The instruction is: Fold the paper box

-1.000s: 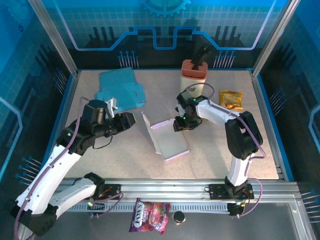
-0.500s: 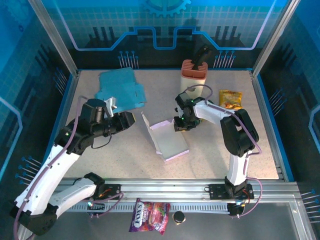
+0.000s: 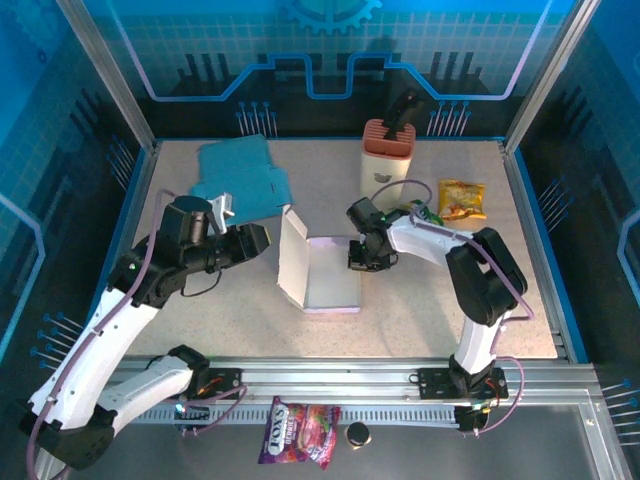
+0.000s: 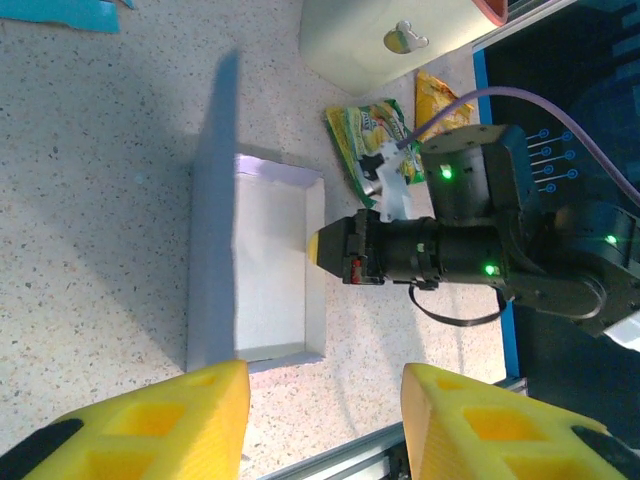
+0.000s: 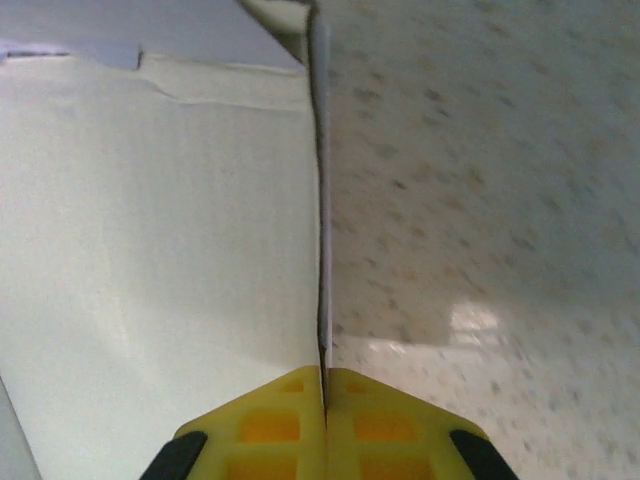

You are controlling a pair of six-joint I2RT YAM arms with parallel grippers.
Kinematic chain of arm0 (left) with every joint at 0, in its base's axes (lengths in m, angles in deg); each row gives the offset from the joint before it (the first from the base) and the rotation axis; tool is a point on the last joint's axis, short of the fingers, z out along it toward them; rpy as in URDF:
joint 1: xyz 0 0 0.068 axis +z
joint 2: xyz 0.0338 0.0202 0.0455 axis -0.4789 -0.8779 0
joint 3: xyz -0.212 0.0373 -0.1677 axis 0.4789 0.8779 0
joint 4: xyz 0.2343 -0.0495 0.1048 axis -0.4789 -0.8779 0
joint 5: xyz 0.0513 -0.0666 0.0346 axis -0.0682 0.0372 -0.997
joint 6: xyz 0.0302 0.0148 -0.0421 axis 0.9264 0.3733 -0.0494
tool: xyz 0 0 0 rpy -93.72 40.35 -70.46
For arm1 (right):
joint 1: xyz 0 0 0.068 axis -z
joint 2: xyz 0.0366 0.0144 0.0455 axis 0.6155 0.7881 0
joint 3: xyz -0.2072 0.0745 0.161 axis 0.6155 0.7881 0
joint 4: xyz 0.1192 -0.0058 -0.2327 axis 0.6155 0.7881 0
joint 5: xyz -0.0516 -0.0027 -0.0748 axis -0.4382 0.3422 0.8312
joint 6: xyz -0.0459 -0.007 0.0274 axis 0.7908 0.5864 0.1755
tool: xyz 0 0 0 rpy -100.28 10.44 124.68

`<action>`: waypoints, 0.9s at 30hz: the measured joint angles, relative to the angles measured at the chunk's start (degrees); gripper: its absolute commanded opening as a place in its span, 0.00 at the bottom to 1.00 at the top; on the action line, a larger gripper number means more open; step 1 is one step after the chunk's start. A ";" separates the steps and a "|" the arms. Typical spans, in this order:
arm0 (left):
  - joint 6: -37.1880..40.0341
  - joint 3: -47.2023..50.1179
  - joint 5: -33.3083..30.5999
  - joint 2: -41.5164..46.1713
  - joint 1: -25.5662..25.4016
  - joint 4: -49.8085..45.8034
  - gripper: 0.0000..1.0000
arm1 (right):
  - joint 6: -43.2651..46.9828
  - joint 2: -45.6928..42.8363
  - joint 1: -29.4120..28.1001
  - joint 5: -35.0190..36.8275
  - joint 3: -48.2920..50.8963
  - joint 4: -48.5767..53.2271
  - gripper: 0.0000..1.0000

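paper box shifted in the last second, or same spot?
Yes. The paper box has swung from skewed to square with the front rail and slid left, toward the blue cardboard. The right gripper pinches its right wall.

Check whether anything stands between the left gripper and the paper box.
Nothing visible does. The left gripper hangs open just left of the paper box, with bare table between them. The right gripper is shut on the box's right wall, on the opposite side. The blue sheet lies farther back, off that line.
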 measured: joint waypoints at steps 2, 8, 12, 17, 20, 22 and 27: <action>0.09 0.00 0.04 0.11 0.02 -0.24 0.44 | -5.70 -3.34 -0.52 1.57 3.21 -0.74 0.00; 0.22 0.00 0.48 1.01 0.02 -0.90 0.43 | -25.90 -10.36 -5.40 8.17 6.62 -0.37 0.00; 1.05 0.02 0.83 1.75 0.02 -1.49 0.43 | -41.00 -10.97 -11.17 12.35 6.60 0.92 0.00; 1.27 0.92 1.09 3.02 0.02 -1.68 0.43 | -61.24 -10.21 -19.15 16.28 6.21 4.48 0.00; 1.27 2.10 1.84 3.63 0.00 -1.66 0.43 | -66.97 -9.01 -21.99 17.14 6.23 4.76 0.00; 1.27 3.08 2.40 3.89 0.00 -1.66 0.43 | -69.11 -7.91 -22.97 16.83 6.23 4.76 0.00; 1.49 5.95 3.56 3.96 -0.09 -1.44 0.43 | -71.89 -3.87 -24.90 15.52 5.88 4.50 0.00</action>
